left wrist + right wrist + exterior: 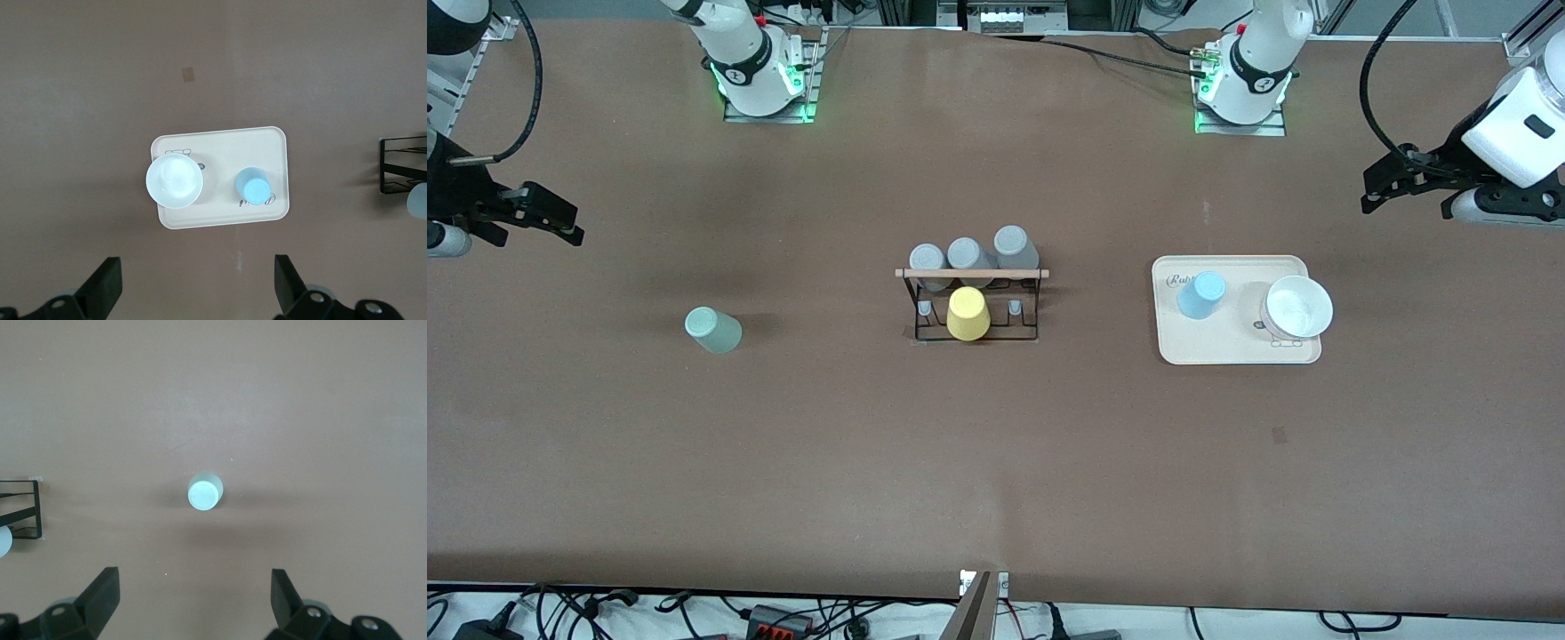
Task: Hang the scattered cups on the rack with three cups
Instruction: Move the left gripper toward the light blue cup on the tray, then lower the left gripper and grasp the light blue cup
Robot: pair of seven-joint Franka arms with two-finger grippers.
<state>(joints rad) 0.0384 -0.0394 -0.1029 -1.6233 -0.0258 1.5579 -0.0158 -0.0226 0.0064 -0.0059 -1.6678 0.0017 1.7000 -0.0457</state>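
The pale mint cup [713, 330] stands alone on the brown table toward the right arm's end. It also shows in the right wrist view as the mint cup [205, 491]. The light blue cup [1201, 294] [253, 185] stands on a beige tray [1227, 354]. The black wire rack [1032, 311] with a wooden rod [972, 273] stands mid-table between them. My right gripper [560, 218] [195, 597] hangs open and empty over the table's right-arm end. My left gripper [1369, 188] [198, 283] hangs open and empty over the left-arm end.
Three grey cups [967, 258] and a yellow cup [967, 313] sit on the rack. A white bowl [1296, 308] [174, 181] shares the tray [220, 150] with the blue cup. The rack's edge [400, 167] [27, 510] shows in both wrist views.
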